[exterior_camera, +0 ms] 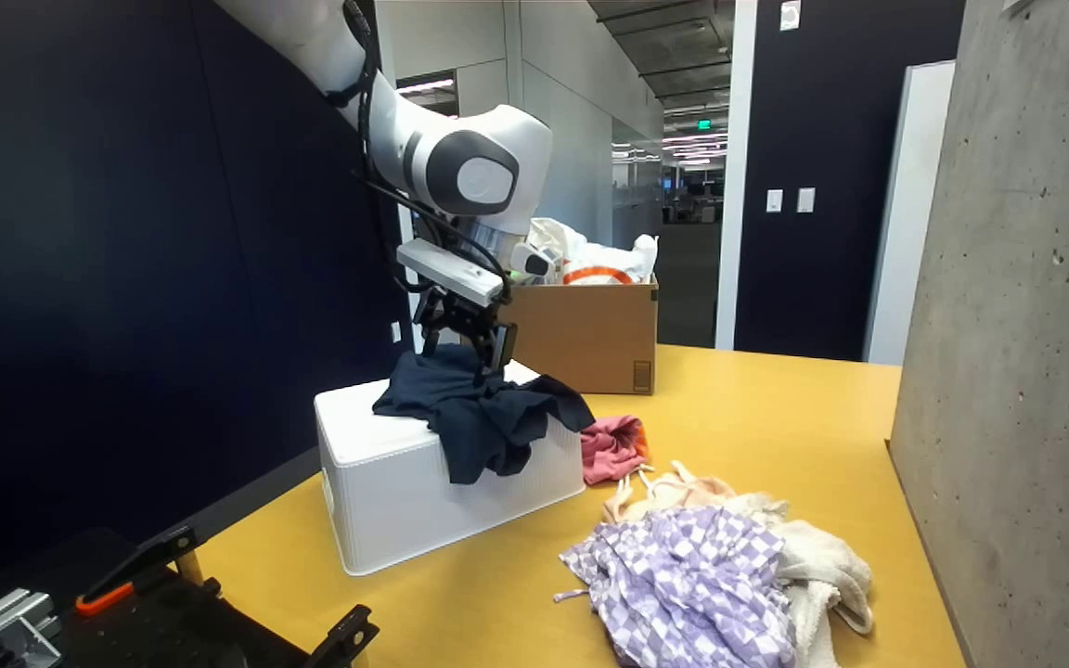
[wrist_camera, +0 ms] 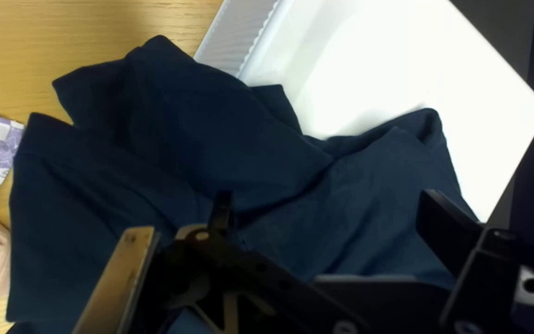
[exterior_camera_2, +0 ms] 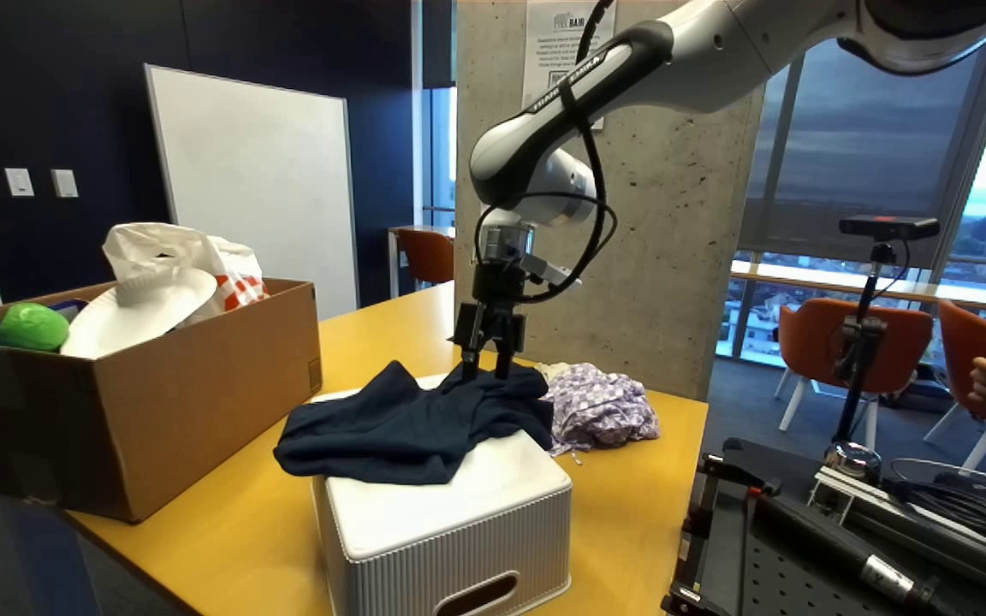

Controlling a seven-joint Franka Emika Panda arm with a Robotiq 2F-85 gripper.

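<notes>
Navy cloth (exterior_camera_2: pixel 399 428) drapes a white box (exterior_camera_2: pixel 459 500), my gripper (exterior_camera_2: pixel 486 373) hangs over it, jaws spread wide, purple-checked fabric (exterior_camera_2: pixel 602 409) nearby.

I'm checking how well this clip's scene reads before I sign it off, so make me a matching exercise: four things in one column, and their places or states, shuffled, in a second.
Things:
1. dark blue cloth
2. purple-and-white checked cloth
3. cardboard box
4. gripper

Places and states:
A. with a white bag sticking out of its top
B. jaws standing open
C. heaped on the yellow table
D. draped over the top and one side of the white ribbed box

Right pairs: 1-D, 2-C, 3-A, 4-B.
</notes>
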